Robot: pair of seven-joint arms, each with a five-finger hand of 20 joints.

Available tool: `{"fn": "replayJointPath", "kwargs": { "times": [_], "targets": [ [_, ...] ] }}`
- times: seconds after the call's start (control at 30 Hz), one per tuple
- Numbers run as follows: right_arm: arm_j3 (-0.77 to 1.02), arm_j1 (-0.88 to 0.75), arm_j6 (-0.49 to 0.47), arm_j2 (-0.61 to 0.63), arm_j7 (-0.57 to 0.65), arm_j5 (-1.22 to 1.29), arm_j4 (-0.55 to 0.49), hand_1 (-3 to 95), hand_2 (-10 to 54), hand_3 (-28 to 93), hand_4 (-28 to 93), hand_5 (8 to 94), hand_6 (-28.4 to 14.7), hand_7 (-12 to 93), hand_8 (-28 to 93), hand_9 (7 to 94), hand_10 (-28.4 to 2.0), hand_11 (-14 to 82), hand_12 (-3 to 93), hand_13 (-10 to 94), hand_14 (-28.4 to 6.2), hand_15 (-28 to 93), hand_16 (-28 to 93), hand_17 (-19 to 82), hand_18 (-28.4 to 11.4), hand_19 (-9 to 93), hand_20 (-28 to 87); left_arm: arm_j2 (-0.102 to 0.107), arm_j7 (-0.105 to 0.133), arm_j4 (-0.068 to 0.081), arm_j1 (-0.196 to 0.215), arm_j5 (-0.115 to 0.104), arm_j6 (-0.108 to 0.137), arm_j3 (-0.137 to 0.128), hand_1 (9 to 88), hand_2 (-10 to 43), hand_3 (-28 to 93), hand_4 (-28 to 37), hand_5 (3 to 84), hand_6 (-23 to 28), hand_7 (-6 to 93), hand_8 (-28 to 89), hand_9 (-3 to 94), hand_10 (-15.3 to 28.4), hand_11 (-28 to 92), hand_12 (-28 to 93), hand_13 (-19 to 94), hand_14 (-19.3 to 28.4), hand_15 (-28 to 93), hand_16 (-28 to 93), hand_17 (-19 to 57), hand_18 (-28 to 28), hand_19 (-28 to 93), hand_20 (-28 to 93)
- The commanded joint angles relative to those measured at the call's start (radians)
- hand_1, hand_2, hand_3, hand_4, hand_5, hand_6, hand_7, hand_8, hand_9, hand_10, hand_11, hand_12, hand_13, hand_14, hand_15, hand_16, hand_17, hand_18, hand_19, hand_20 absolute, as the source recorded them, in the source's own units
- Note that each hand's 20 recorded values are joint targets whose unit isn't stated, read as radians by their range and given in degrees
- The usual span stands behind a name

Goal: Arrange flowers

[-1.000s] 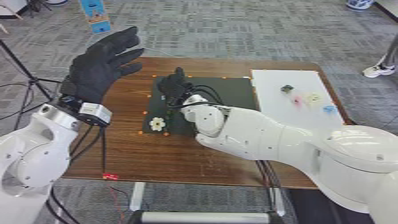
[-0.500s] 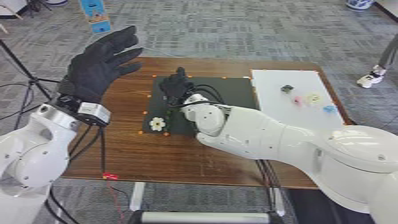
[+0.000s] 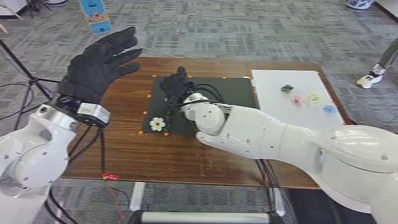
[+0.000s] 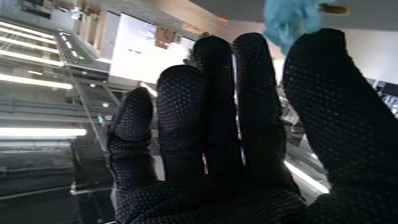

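The right hand point(image 3: 175, 86) had shifted very slightly over the black mat point(image 3: 233, 89), fingers extended, the right wrist view revealing a blue flower point(image 4: 286, 21) near their tips.

Grey carpet point(image 3: 240, 30); brown wooden table point(image 3: 169, 160); long bright lights point(image 4: 40, 132).

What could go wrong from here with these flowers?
The blue flower shows close to the tips of the right hand, whose fingers are straight, so it might get knocked or slip. The white flower lies on the dark mat near the right arm, which could brush it aside.
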Motion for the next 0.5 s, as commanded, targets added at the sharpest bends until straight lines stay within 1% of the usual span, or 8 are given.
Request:
{"fn": "replayJointPath", "kwargs": {
  "times": [0.03,0.1,0.13,0.17,0.2,0.3,0.37,0.5],
  "targets": [
    [0.040,0.025,-0.003,0.033,-0.006,-0.023,-0.086,43.5,-9.5,72,-28,56.5,4.8,39,-11,57.4,-8.4,40.4,27.7,49,-8.9,77,32,19,-18.6,76,57,-0.008,-0.004,-0.011,0.020,0.000,0.004,-0.019,20.6,-6.8,67,-28.3,24.6,2.7,17.4,-9,20.1,10.1,16,15,18,12.9,16,4,-13.0,22.5,39,7],
    [0.049,0.027,-0.005,0.042,-0.009,-0.034,-0.106,43.2,-9.5,73,-28,56.3,4.8,38,-16,57.3,-8.4,40.4,27.5,49,-8.9,77,32,19,-18.6,76,58,-0.009,-0.003,-0.015,0.031,-0.001,0.010,-0.027,20.5,-6.8,67,-28.3,24.6,2.7,17.3,-9,20.1,10.2,16,15,18,12.8,15,4,-13.0,22.5,39,7],
    [0.043,0.035,0.000,0.048,-0.004,-0.031,-0.116,42.9,-9.5,74,-28,56.3,4.9,38,-17,57.3,-8.4,40.4,27.5,48,-9.0,77,32,19,-18.6,76,58,-0.007,0.001,-0.015,0.032,-0.001,0.011,-0.027,20.5,-6.8,67,-28.3,24.6,2.7,17.3,-9,20.1,10.1,16,15,18,12.8,15,4,-13.0,22.5,39,7],
    [0.048,0.033,-0.010,0.056,-0.003,-0.037,-0.129,43.0,-9.5,73,-28,56.3,4.8,38,-18,57.3,-8.4,40.4,27.5,48,-9.1,77,32,19,-18.6,76,58,-0.010,-0.006,-0.015,0.035,-0.002,0.011,-0.029,20.6,-6.7,67,-28.3,24.6,2.7,17.3,-9,20.1,10.1,16,15,18,12.8,15,4,-13.0,22.5,39,7],
    [0.043,0.040,-0.014,0.060,-0.001,-0.041,-0.140,42.2,-9.5,74,-28,56.2,4.8,38,-18,57.0,-8.5,40.3,27.5,48,-9.2,77,32,19,-18.7,76,58,-0.010,-0.002,-0.020,0.045,-0.001,0.015,-0.035,20.5,-6.7,67,-28.3,24.6,2.7,17.3,-9,20.1,10.1,16,15,18,12.8,15,4,-13.0,22.4,39,7],
    [0.029,0.057,-0.012,0.082,-0.003,-0.043,-0.168,41.2,-9.5,76,-28,55.8,4.4,38,-18,55.8,-8.7,39.7,27.4,48,-9.4,77,32,19,-18.8,76,58,-0.012,-0.008,-0.026,0.062,-0.001,0.017,-0.049,20.6,-6.7,67,-28.3,24.5,2.7,17.3,-9,20.2,10.1,16,15,18,12.8,15,4,-12.9,22.4,39,7],
    [0.025,0.070,-0.005,0.110,0.001,-0.043,-0.200,41.1,-9.5,76,-28,55.6,4.2,38,-18,55.6,-8.7,39.6,27.4,47,-9.5,77,32,19,-18.8,76,58,-0.015,-0.008,-0.031,0.077,-0.002,0.021,-0.058,20.5,-6.7,67,-28.3,24.6,2.7,17.3,-9,20.2,10.0,16,15,18,12.9,16,4,-13.0,22.4,39,7],
    [0.106,0.028,0.008,0.212,-0.013,-0.074,-0.299,38.9,-9.5,78,-28,54.9,3.9,37,-18,55.0,-8.8,39.4,27.6,47,-10.0,77,32,19,-18.8,76,57,-0.040,-0.020,-0.040,0.116,-0.001,0.022,-0.080,20.5,-6.7,67,-28.3,24.6,2.7,17.2,-9,20.2,9.9,16,15,18,12.9,16,4,-13.0,22.4,39,7]
  ]
}}
